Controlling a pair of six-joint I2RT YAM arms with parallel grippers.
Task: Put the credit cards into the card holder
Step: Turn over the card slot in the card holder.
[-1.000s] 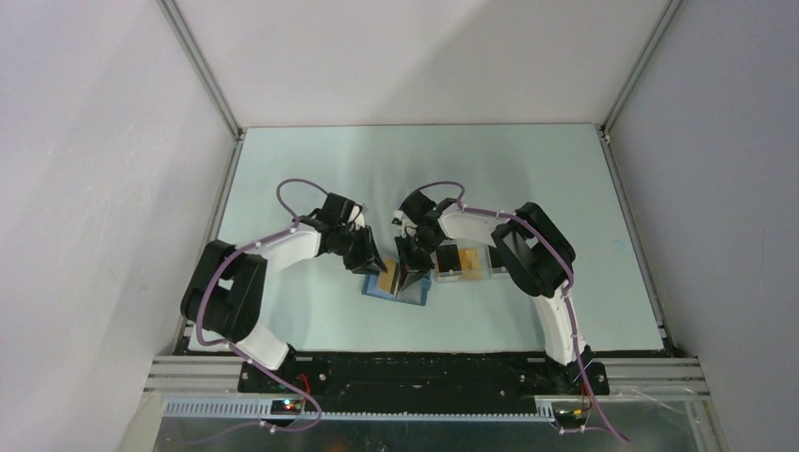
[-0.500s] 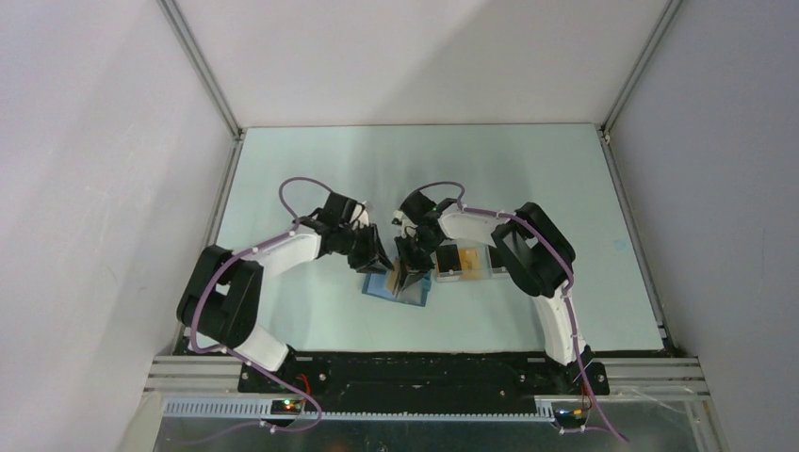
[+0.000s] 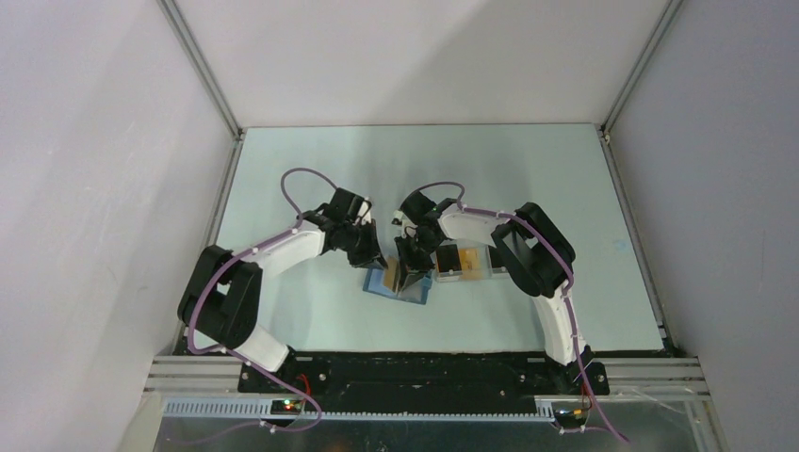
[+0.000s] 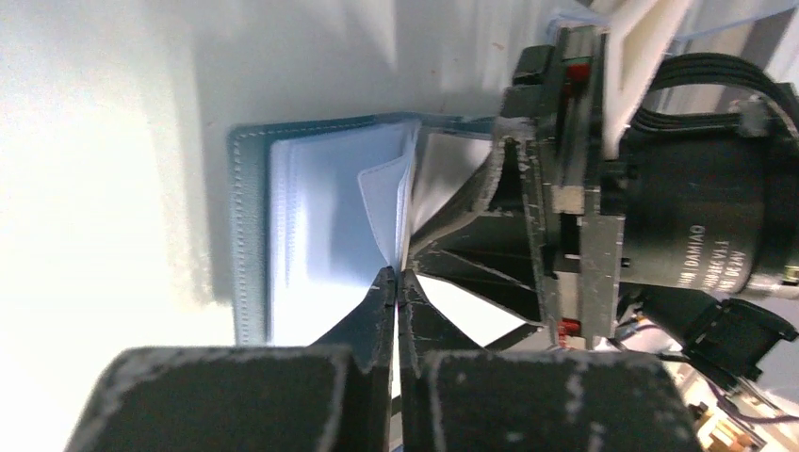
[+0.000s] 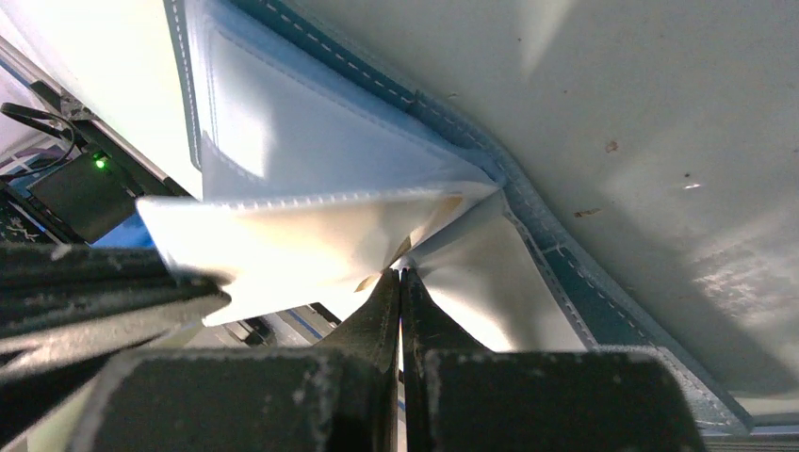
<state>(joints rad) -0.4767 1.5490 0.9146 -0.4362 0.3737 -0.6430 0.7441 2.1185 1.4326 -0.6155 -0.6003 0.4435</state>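
Though the left hand (image 4: 397,279) is closed, it touches the card holder (image 4: 249,235).

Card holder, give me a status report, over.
Left gripper shut, right gripper shut, both tips at the inner sleeves. Card holder lying open, orange card showing inside. Nothing blocking; more cards sit in clear tray.

light: bright, from above | glare: table (image 4: 85,141) blown white, left wrist | focus: foreground soft
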